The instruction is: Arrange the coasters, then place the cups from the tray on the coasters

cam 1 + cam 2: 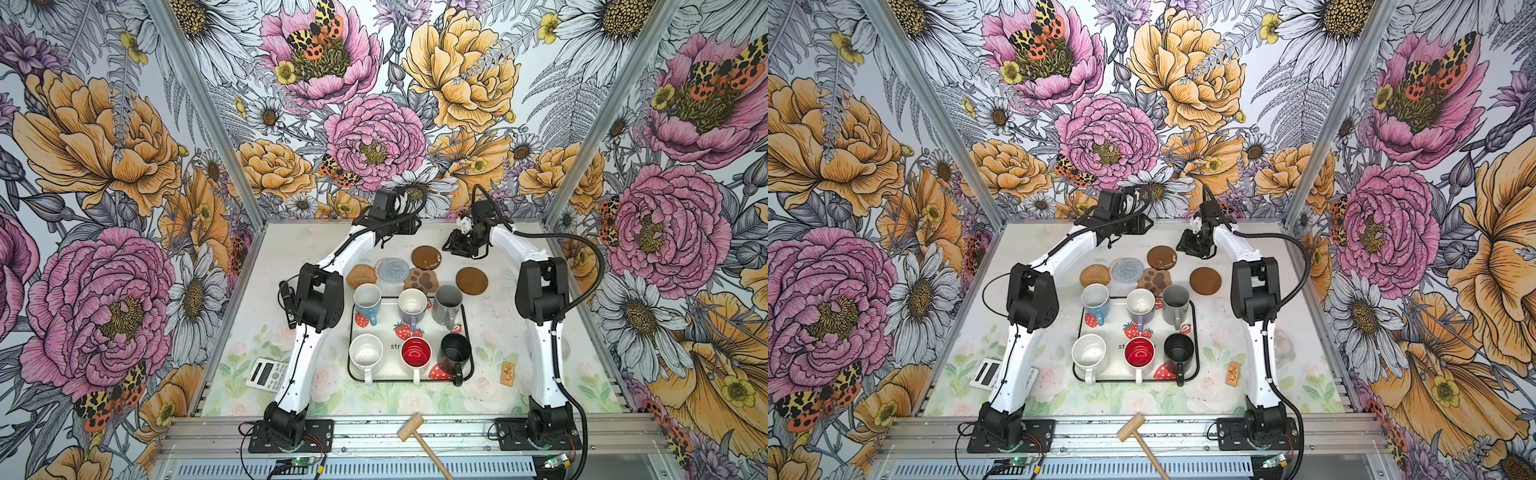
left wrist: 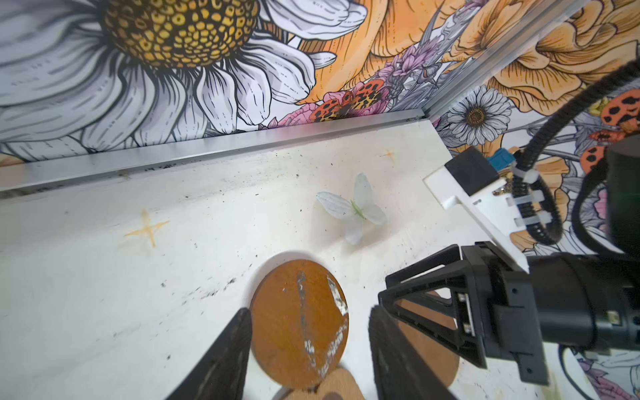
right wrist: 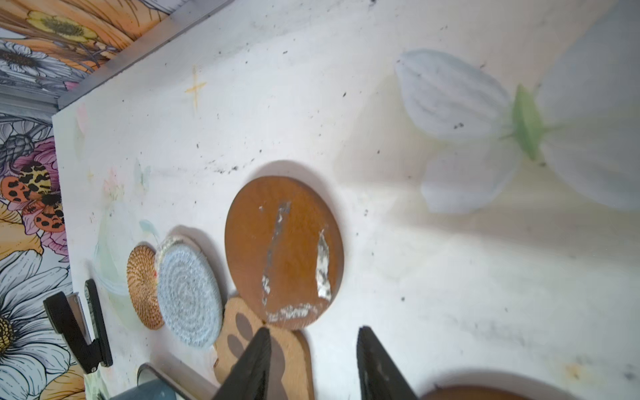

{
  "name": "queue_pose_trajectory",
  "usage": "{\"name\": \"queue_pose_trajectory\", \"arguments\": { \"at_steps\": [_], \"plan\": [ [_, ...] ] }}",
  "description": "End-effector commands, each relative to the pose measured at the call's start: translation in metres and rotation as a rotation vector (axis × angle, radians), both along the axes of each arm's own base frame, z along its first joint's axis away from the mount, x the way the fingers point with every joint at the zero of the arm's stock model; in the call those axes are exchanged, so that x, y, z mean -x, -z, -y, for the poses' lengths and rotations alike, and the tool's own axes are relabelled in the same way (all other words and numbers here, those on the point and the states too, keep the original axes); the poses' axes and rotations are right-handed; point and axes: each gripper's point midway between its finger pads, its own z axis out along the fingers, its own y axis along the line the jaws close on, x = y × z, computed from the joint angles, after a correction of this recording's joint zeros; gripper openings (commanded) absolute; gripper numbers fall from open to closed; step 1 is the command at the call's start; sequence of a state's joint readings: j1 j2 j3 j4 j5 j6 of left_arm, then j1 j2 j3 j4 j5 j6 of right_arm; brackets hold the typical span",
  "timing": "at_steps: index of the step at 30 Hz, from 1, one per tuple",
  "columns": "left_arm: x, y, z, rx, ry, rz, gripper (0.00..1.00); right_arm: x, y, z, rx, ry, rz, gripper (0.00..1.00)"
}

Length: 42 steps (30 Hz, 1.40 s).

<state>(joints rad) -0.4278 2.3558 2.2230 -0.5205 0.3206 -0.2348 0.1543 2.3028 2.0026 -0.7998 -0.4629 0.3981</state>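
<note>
Five coasters lie behind the tray (image 1: 472, 365): tan woven (image 1: 360, 276), grey-blue woven (image 1: 392, 269), a scratched brown disc (image 1: 426, 256), a paw shape (image 1: 422, 280) and a plain brown disc (image 1: 471, 280). A beige edge (image 3: 165, 243) peeks from under the grey-blue one. The scratched disc overlaps the paw coaster (image 3: 242, 332). Six cups stand on the tray, among them light blue (image 1: 367, 300), lavender (image 1: 412, 305) and black (image 1: 456, 349). My left gripper (image 1: 415, 228) hovers open, its fingers framing the scratched disc (image 2: 298, 322). My right gripper (image 3: 313, 329) is open beside that disc, holding nothing.
A grey calculator (image 1: 266, 374) lies at the front left beside the left arm. A small orange ticket (image 1: 508, 372) sits to the right of the tray. A wooden mallet (image 1: 419, 432) rests on the front rail. The back wall's metal rail (image 2: 207, 152) runs close behind both grippers.
</note>
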Motion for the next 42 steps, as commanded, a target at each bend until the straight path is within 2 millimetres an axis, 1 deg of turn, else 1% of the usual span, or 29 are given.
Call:
{"name": "queue_pose_trajectory", "arguments": {
  "at_steps": [1,6,9,11,14,18,23,30,34,36,42],
  "plan": [
    [0.039,0.021,-0.017,-0.112,0.045,-0.127,0.6,0.02,-0.004,-0.012,0.023,-0.074,0.012,0.43],
    [0.085,0.043,-0.025,-0.15,0.094,-0.239,0.64,0.043,0.01,-0.029,0.011,-0.135,-0.032,0.45],
    [0.108,0.061,-0.027,-0.216,0.125,-0.296,0.65,0.05,0.015,-0.039,0.002,-0.156,-0.047,0.46],
    [0.119,0.074,-0.025,-0.249,0.145,-0.329,0.66,0.051,0.017,-0.041,0.003,-0.157,-0.052,0.47],
    [0.132,0.092,-0.017,-0.241,0.176,-0.384,0.68,0.052,0.022,-0.044,0.007,-0.148,-0.06,0.48],
    [0.146,0.11,-0.004,-0.252,0.215,-0.426,0.69,0.058,0.03,-0.05,0.008,-0.162,-0.079,0.49],
    [0.151,0.128,0.001,-0.262,0.223,-0.461,0.69,0.065,0.045,-0.046,0.023,-0.163,-0.109,0.49],
    [0.141,0.146,-0.004,-0.262,0.193,-0.497,0.68,0.065,0.056,-0.045,0.029,-0.158,-0.128,0.5],
    [0.145,0.153,0.008,-0.246,0.219,-0.515,0.68,0.067,0.062,-0.044,0.028,-0.158,-0.142,0.5],
    [0.15,0.156,0.016,-0.242,0.241,-0.521,0.68,0.068,0.063,-0.043,0.026,-0.157,-0.144,0.5],
    [0.159,0.163,0.037,-0.22,0.284,-0.545,0.67,0.067,0.063,-0.034,0.015,-0.141,-0.151,0.51]
  ]
}}
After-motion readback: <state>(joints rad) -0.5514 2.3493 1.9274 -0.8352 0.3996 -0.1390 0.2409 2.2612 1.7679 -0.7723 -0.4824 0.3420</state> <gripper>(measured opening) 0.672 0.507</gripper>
